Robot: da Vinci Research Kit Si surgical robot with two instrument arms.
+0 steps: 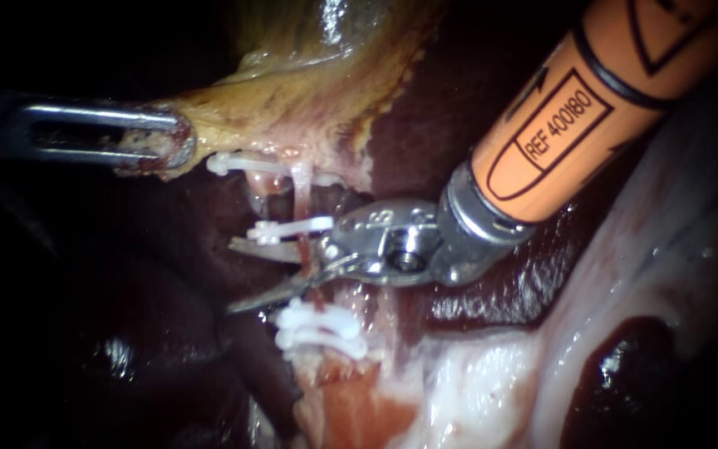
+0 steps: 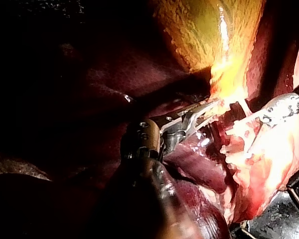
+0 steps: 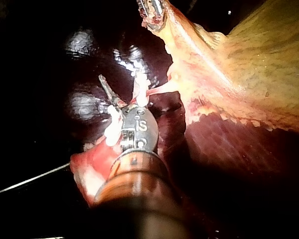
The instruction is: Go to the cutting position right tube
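My left instrument (image 1: 159,143) comes in from the left, its jaws shut on the edge of the yellowish gallbladder (image 1: 309,91), which is pulled leftward. My right instrument (image 1: 233,276), on an orange shaft from the upper right, ends in two blades that stand open. A thin pink tube (image 1: 302,195), the right one of two, runs down from the gallbladder and passes between the blades close to their hinge. White clips sit on it above (image 1: 243,164), at the upper blade (image 1: 291,228) and below (image 1: 319,328). In the right wrist view one blade (image 3: 106,88) shows ahead of the clips.
Dark liver (image 1: 168,357) lies left of and below the tube, and more liver (image 1: 492,291) under the right shaft. Pale fatty tissue (image 1: 475,382) spreads at the lower right. The left wrist view shows my left instrument (image 2: 204,113) holding the gallbladder (image 2: 209,40).
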